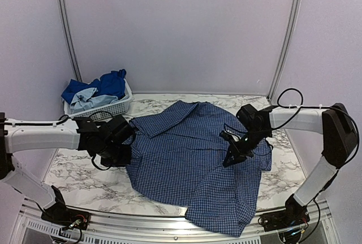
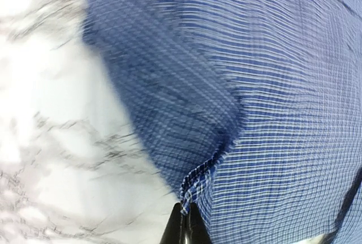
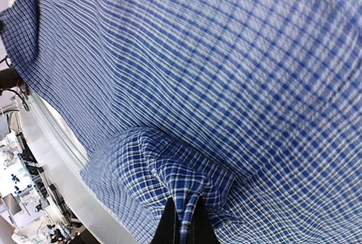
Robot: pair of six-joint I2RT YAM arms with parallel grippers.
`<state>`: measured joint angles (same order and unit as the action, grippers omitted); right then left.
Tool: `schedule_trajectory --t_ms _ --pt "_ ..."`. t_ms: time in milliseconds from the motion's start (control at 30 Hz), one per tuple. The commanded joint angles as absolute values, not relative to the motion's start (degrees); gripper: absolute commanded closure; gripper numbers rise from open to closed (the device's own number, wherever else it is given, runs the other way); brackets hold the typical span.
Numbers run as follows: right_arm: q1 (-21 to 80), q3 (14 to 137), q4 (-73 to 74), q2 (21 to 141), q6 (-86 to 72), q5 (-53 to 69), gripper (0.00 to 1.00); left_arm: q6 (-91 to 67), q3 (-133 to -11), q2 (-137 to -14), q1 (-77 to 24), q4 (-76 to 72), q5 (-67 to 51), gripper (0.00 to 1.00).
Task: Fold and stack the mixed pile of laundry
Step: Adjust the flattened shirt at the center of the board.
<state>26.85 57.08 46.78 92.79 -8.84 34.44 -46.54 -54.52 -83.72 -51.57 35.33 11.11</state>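
Note:
The navy small-check shirt (image 1: 186, 159) lies spread out on the marble table (image 1: 73, 165), its lower hem hanging over the near edge. My left gripper (image 1: 125, 156) is at the shirt's left edge. In the left wrist view it (image 2: 185, 213) is shut on a small fold of that edge of the shirt (image 2: 271, 85). My right gripper (image 1: 229, 159) sits on the shirt's right side, and the right wrist view shows it (image 3: 184, 215) shut on a raised pinch of the checked cloth (image 3: 226, 57). Royal blue clothes (image 1: 110, 82) and a pale blue garment (image 1: 90, 99) are piled in the basket.
The white slatted basket (image 1: 113, 110) stands at the back left of the table, just behind my left arm. The metal rail of the table's near edge (image 3: 62, 170) runs beneath the shirt's hem. Bare marble (image 2: 56, 142) lies left of the shirt.

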Motion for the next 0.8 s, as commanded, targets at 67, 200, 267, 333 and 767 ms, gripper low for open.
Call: schedule_trajectory --t_ms 67,200,267,333,767 --pt "29.69 67.43 42.68 92.49 -8.73 38.25 1.00 -64.08 -41.55 -69.32 -45.42 40.29 10.82 1.00" --pt "34.31 78.19 42.64 98.31 -7.97 39.18 1.00 -70.91 -33.35 -61.52 -43.04 41.38 9.26 1.00" --pt "37.06 84.06 43.60 102.71 -6.69 39.95 1.00 -73.16 -30.47 -58.39 -42.37 42.30 9.10 1.00" --pt "39.66 88.68 45.79 106.88 -4.46 38.90 1.00 -74.07 -29.89 -55.38 -42.25 44.15 10.55 0.84" --pt "25.62 82.15 45.18 102.80 -5.65 27.98 0.36 -39.22 -56.05 -78.03 -42.88 42.13 18.93 0.22"
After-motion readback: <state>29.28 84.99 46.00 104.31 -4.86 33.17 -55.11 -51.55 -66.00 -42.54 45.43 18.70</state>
